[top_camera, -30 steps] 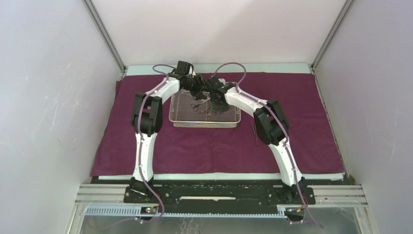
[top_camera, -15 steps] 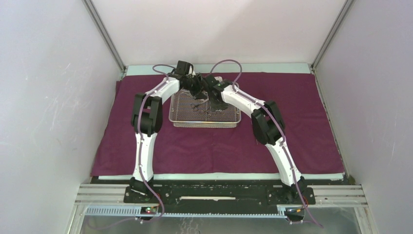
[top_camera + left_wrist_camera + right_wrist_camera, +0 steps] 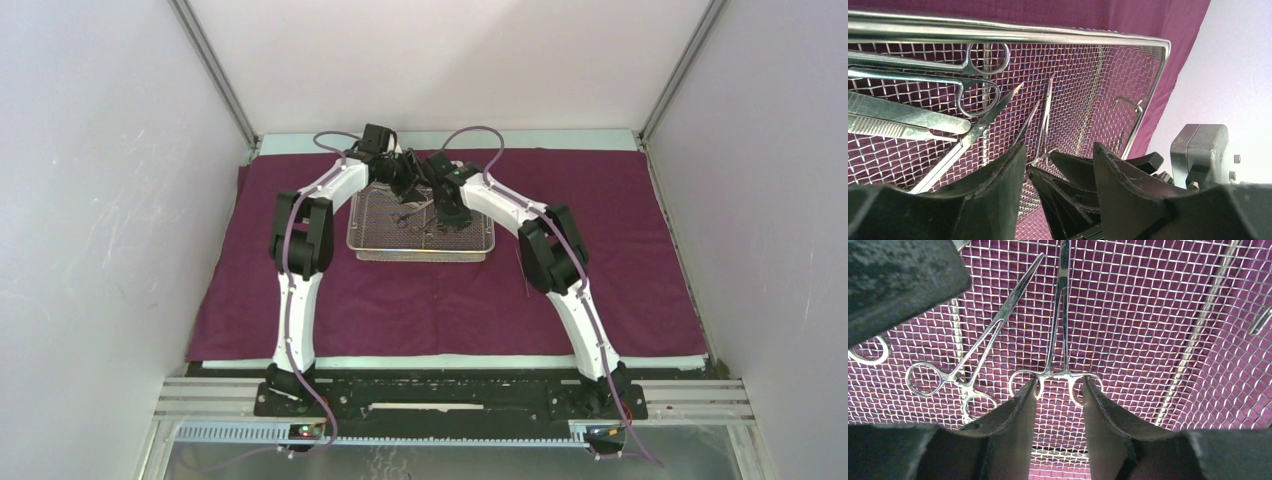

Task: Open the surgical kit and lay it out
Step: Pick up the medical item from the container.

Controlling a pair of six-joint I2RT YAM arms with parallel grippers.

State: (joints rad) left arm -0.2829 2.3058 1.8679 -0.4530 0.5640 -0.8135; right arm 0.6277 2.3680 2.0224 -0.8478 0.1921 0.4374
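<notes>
Right gripper (image 3: 1059, 385) jaws stand narrowly apart, straddling one forceps' (image 3: 1064, 265) ring handles at 12 o'clock; contact unclear. Left gripper (image 3: 1059, 150) jaws gape wide. One mesh tray (image 3: 420, 255), holding at least five instruments (image 3: 908, 61), sits on one maroon cloth (image 3: 400, 300).

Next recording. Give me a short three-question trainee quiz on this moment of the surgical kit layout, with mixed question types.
1. True or false: the shallow silver wire-mesh tray rests on the spread maroon-purple cloth wrap.
2. The fingers of the right gripper straddle: A) the ring handles of the thin steel forceps; B) the tray's rim; C) a fold of the cloth.
3. Fill in: the left gripper hangs over the tray with its fingers ____.

Key: 1 true; 2 A; 3 open.
</notes>
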